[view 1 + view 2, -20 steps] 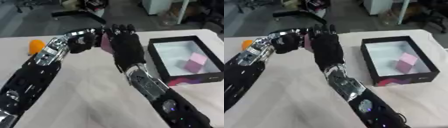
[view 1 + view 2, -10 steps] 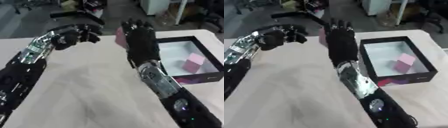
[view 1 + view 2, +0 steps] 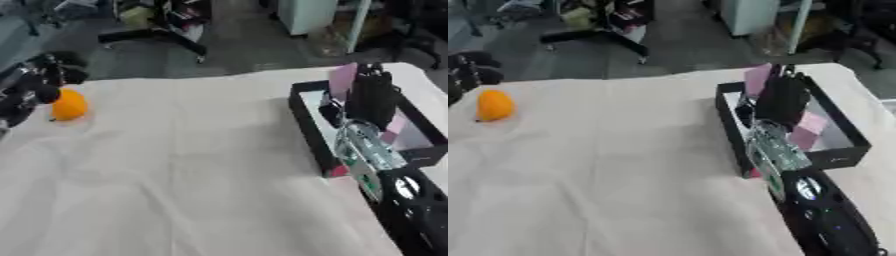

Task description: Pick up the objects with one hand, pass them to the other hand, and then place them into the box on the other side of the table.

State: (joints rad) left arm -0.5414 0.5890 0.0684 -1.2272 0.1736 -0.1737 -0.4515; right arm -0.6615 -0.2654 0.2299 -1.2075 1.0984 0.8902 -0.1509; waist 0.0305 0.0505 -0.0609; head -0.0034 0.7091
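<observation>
Left eye view: the right hand (image 3: 373, 97) holds a pink block (image 3: 341, 81) over the black box (image 3: 305, 126).
Its fingers point up and away with the pink block pinched at their far side, above the box's far left corner; a second pink block (image 3: 807, 130) lies inside the box. The left hand (image 3: 35, 85) sits at the left edge with fingers open and nothing in them, just beside an orange object (image 3: 69, 105) on the white table (image 3: 184, 170).
</observation>
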